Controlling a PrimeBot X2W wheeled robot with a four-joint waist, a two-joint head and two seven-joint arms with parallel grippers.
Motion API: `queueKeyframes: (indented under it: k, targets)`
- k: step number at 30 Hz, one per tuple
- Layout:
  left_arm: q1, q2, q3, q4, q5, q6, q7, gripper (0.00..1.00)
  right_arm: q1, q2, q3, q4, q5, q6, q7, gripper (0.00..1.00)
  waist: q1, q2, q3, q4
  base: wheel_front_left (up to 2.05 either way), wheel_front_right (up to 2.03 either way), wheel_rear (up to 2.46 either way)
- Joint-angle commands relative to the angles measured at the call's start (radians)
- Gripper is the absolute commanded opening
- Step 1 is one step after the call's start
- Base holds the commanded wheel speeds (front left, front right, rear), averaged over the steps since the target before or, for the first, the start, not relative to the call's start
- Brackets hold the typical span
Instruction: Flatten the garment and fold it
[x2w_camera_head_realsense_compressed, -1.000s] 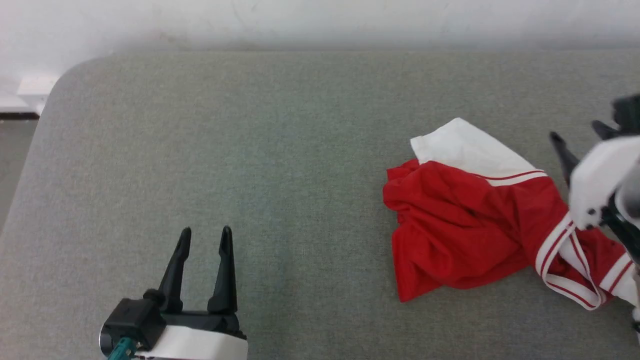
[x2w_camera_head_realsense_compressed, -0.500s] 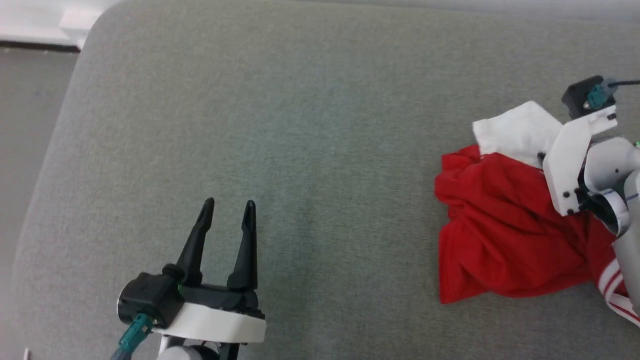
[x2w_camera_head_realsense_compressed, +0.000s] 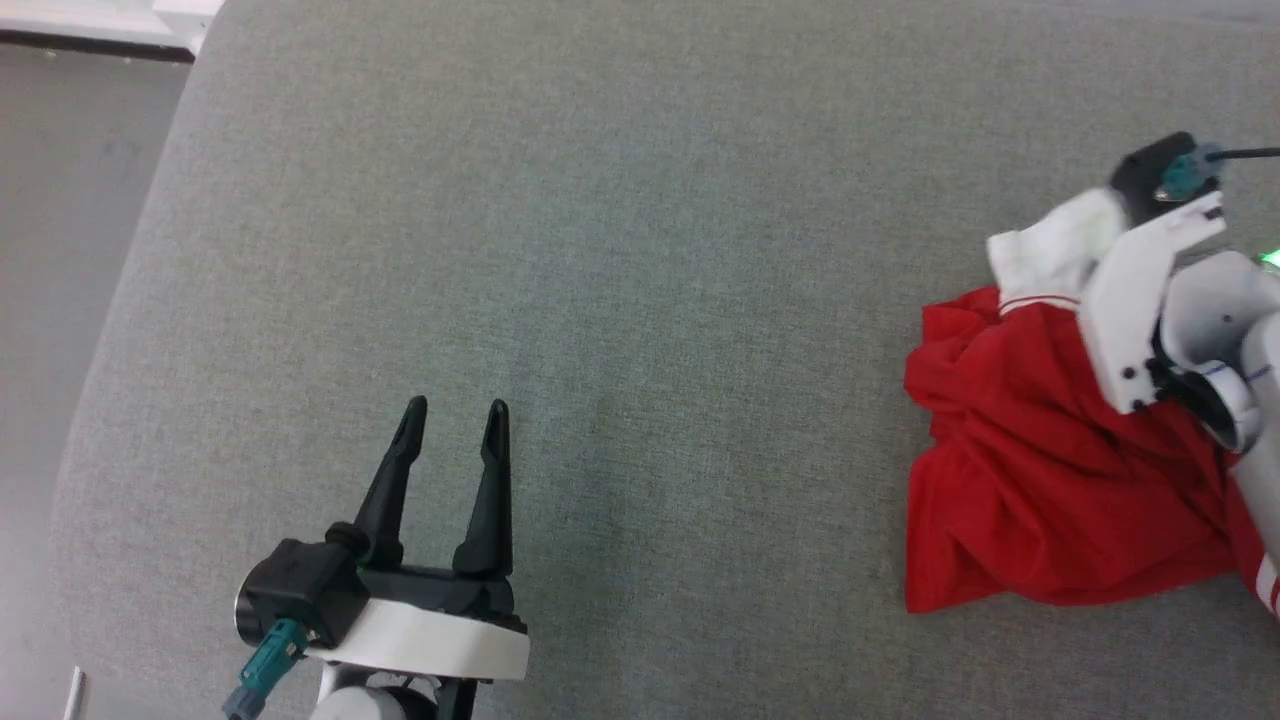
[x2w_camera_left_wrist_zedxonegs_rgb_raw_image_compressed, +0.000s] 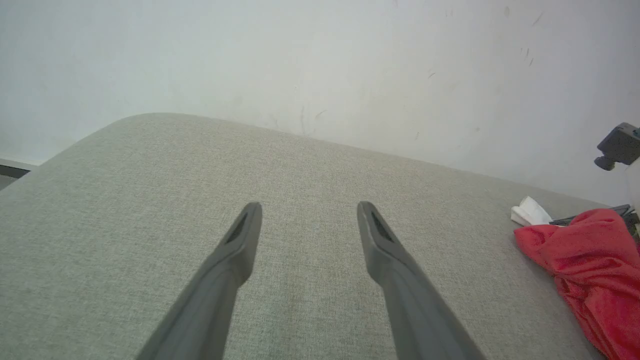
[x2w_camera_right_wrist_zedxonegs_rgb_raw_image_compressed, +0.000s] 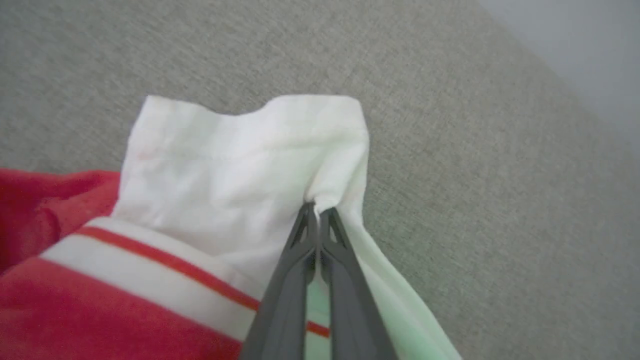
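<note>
Newly clenched right hand (x2w_camera_right_wrist_zedxonegs_rgb_raw_image_compressed: 316, 210) on the garment (x2w_camera_right_wrist_zedxonegs_rgb_raw_image_compressed: 225, 165) sleeve's white edge; left hand (x2w_camera_head_realsense_compressed: 456, 408) released, well apart.

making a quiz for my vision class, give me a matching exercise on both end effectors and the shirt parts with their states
Column one:
1 left end effector
2 right end effector
3 white sleeve
4 garment's red body

Column two:
a crumpled in a heap
b open above the grey surface
c shut on cloth
d pinched between two fingers

Pairs: 1-b, 2-c, 3-d, 4-a
</note>
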Motion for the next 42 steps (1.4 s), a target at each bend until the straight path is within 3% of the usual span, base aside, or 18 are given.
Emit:
queueKeyframes:
  k: [1,11,17,22,27,28,29,30,36,42]
  targets:
    - [-0.007,-0.002,0.004,0.004,-0.005,-0.001,-0.005,1.0,-0.021,0.021,0.048,-0.004,0.03,0.001,-0.035,0.0,-0.0001,0.0,-0.053,-0.025,0.0,0.0,0.0]
    - [0.038,-0.002,0.004,0.004,-0.009,0.013,-0.005,1.0,-0.167,0.069,0.294,-0.155,0.171,0.001,-0.116,0.0,-0.0001,0.0,-0.146,-0.02,0.0,0.0,0.0]
    - [0.07,-0.002,0.008,0.002,-0.016,0.029,-0.005,1.0,-0.226,0.147,0.504,-0.201,0.284,0.001,-0.15,0.0,-0.0001,0.0,-0.178,0.006,0.0,0.0,0.0]
    - [0.087,-0.002,0.003,0.002,-0.027,0.036,-0.005,1.0,-0.199,0.22,0.675,-0.146,0.362,0.001,-0.182,0.0,-0.0001,0.0,-0.183,0.034,0.0,0.0,0.0]
    - [0.077,-0.002,-0.01,0.014,-0.033,0.032,-0.005,1.0,-0.132,0.265,0.816,-0.01,0.41,0.001,-0.223,0.0,-0.0001,0.0,-0.178,0.064,0.0,0.0,0.0]
    - [0.074,-0.002,-0.012,0.017,-0.035,0.032,-0.005,1.0,-0.123,0.272,0.829,0.024,0.414,0.001,-0.237,0.37,-0.0001,0.0,-0.178,0.068,0.0,0.0,0.0]
    - [0.071,-0.002,-0.014,0.02,-0.036,0.032,-0.005,1.0,-0.119,0.278,0.838,0.054,0.413,0.001,-0.256,0.84,-0.0001,0.0,-0.178,0.071,0.0,0.0,0.0]
    - [0.069,-0.002,-0.017,0.022,-0.037,0.034,-0.005,1.0,-0.118,0.285,0.845,0.082,0.411,0.001,-0.273,1.0,-0.0001,0.0,-0.177,0.072,0.0,0.0,0.0]
    - [0.072,-0.002,-0.015,0.03,-0.041,0.041,-0.005,1.0,-0.147,0.318,0.793,0.158,0.452,0.001,-0.389,1.0,-0.0001,0.0,-0.193,0.041,0.0,0.0,0.0]
    - [0.094,-0.002,0.002,0.028,-0.023,0.041,-0.005,1.0,-0.144,0.258,0.654,0.136,0.481,0.001,-0.483,1.0,-0.0001,0.0,-0.239,-0.015,0.0,0.0,0.0]
